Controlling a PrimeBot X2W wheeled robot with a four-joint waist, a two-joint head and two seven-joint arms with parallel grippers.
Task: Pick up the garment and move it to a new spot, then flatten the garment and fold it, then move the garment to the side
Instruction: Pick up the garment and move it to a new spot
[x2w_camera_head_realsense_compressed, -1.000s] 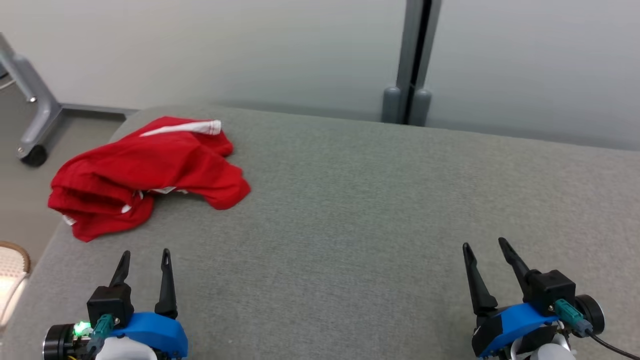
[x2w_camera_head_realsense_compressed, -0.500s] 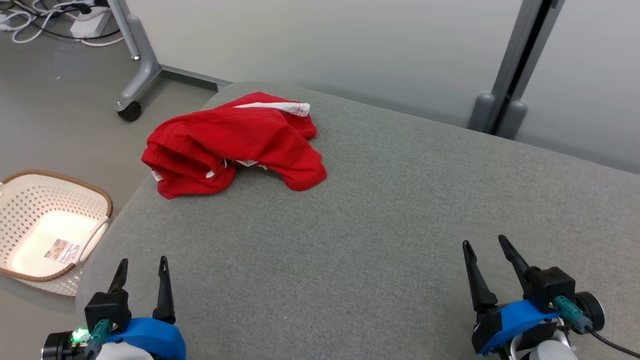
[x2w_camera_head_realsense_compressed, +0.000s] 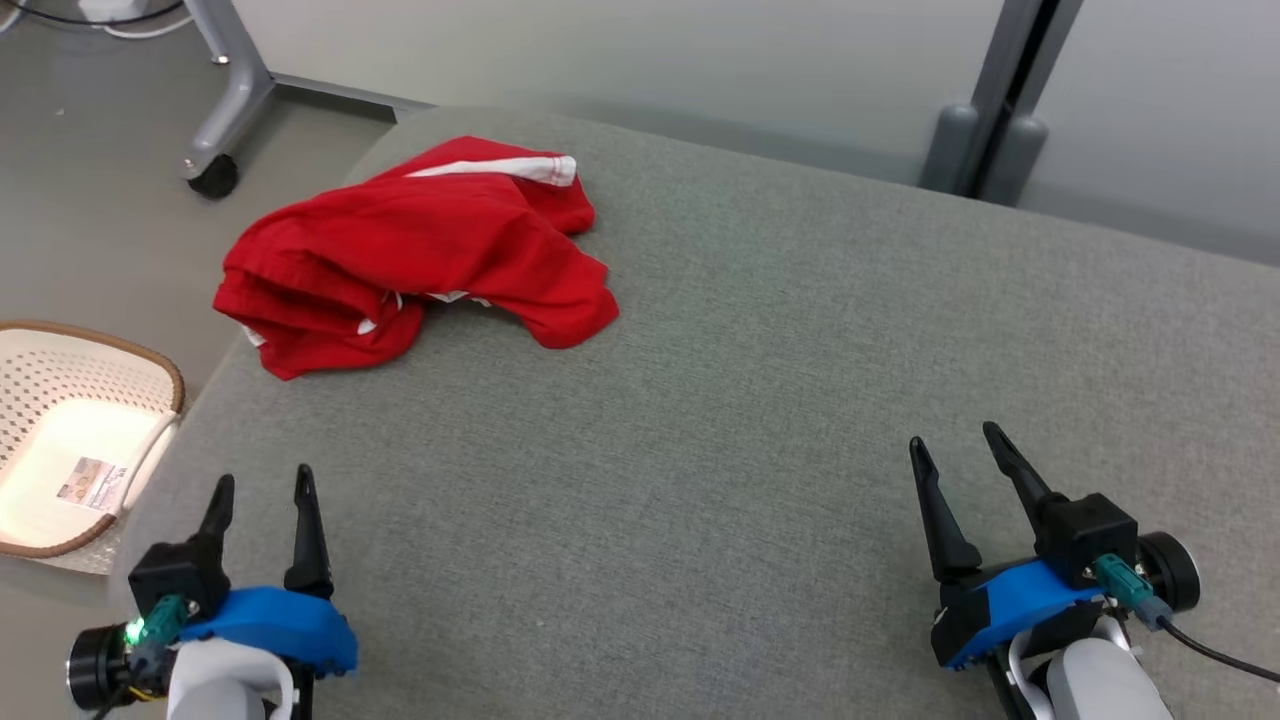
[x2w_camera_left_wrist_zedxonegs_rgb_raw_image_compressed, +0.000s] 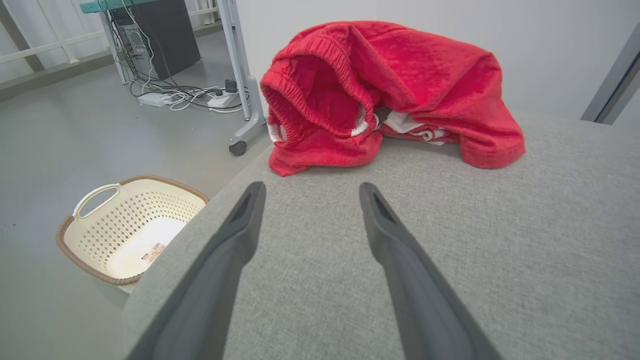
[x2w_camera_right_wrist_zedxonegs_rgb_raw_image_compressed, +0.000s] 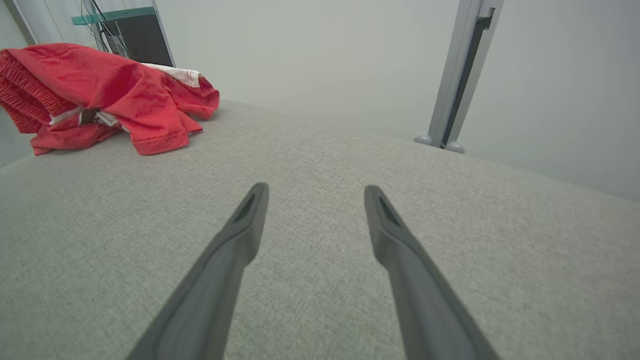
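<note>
Red garment (x2w_camera_head_realsense_compressed: 410, 250) crumpled at surface's (x2w_camera_head_realsense_compressed: 750, 400) far-left corner; my left gripper (x2w_camera_head_realsense_compressed: 262, 490) and right gripper (x2w_camera_head_realsense_compressed: 955, 445) spread, empty. I judge nothing done; pickup pending.

Red garment (x2w_camera_head_realsense_compressed: 410, 250) with white trim, seemingly striped; grey table (x2w_camera_head_realsense_compressed: 750, 400); cream basket (x2w_camera_head_realsense_compressed: 60, 440).

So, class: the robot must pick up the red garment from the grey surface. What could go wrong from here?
1. The garment lies at the left edge of the grey surface; a nudge from the open left gripper could push it off, towards the basket on the floor.
2. It is bunched in overlapping folds, so the fingers may pinch several layers and lift it tangled.
</note>
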